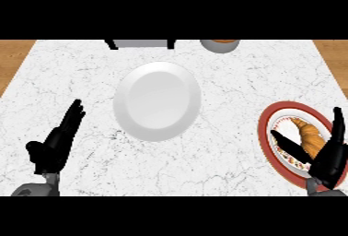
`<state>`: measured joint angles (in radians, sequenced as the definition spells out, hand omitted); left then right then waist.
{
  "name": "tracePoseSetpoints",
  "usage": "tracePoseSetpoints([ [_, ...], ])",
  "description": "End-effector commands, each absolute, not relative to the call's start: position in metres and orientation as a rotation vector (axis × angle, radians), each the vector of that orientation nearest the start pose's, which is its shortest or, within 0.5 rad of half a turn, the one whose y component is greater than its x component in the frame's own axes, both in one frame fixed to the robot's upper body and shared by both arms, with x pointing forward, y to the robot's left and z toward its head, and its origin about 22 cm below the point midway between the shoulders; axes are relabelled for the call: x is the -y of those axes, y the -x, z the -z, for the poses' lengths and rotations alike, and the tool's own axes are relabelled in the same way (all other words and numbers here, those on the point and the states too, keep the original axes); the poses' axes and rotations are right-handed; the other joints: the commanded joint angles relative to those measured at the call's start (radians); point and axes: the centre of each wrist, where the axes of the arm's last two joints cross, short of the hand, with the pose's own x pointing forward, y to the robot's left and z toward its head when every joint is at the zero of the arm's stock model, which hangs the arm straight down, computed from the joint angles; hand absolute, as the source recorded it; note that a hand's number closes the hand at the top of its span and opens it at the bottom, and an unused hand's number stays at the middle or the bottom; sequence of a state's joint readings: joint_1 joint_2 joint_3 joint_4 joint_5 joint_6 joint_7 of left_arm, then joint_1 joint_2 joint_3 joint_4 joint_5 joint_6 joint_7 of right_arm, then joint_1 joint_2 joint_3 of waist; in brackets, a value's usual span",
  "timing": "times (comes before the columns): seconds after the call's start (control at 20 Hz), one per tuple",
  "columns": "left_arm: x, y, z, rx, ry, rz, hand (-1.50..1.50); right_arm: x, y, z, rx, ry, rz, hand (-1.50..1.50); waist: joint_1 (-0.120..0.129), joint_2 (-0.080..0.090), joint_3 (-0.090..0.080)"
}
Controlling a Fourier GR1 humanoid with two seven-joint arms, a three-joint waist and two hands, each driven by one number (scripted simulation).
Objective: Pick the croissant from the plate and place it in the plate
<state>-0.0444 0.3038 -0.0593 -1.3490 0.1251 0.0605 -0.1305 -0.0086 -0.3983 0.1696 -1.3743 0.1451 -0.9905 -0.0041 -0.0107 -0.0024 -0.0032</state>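
1. I am holding my right hand (326, 156) over the round red-rimmed patterned plate (266, 120) at the counter's right side. Its fingers are straight and spread with the thumb reaching left, so it is released and grasping nothing. I judge I am framing the golden-brown curved croissant (309, 136) before closing on it.
2. The croissant is lying on that red-rimmed plate, running from upper left to lower right, between my thumb and my fingers. Whether any finger is touching it, I cannot tell.
3. I am resting my left hand (54, 147) near the lower left, fingers straight and pointing up the counter, holding nothing. It is well apart from both plates, which keeps it out of the way.
4. The plain white oval-looking plate (158, 101) is sitting bare near the middle of the white marble counter (75, 69). I take it as the place where the croissant is going, since it lies to the left of the pastry and within my right arm's sweep.
5. My right hand is hiding the croissant's lower end and part of the red-rimmed plate's pattern, so I am not seeing the pastry's full length.
6. At the far edge, a dark and white object (142, 44) and an orange-and-white round vessel (221, 45) are cut off, so I cannot name them.
7. My forearms are showing only as grey stubs at the lower edge.
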Motion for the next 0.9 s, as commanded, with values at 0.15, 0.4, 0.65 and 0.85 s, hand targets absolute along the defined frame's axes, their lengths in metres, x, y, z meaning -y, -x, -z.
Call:
tracePoseSetpoints([
  [0.15,-0.297,-0.236,0.031,1.513,-0.159,0.153,0.0,0.352,-0.218,0.003,1.159,1.192,-0.034,-1.5,0.012,0.0,-0.002],
  [0.4,-0.306,-0.262,0.02,1.52,-0.165,0.144,0.0,0.336,-0.211,-0.014,0.958,1.108,-0.193,-1.5,-0.003,0.002,-0.001],
  [0.65,-0.309,-0.249,0.018,1.531,-0.163,0.146,0.0,0.309,-0.228,-0.058,0.868,1.054,-0.166,-1.5,0.01,0.0,0.001],
  [0.85,-0.312,-0.264,0.018,1.526,-0.156,0.139,0.0,0.316,-0.23,-0.047,0.772,1.078,-0.187,-1.5,0.008,0.002,0.003],
])
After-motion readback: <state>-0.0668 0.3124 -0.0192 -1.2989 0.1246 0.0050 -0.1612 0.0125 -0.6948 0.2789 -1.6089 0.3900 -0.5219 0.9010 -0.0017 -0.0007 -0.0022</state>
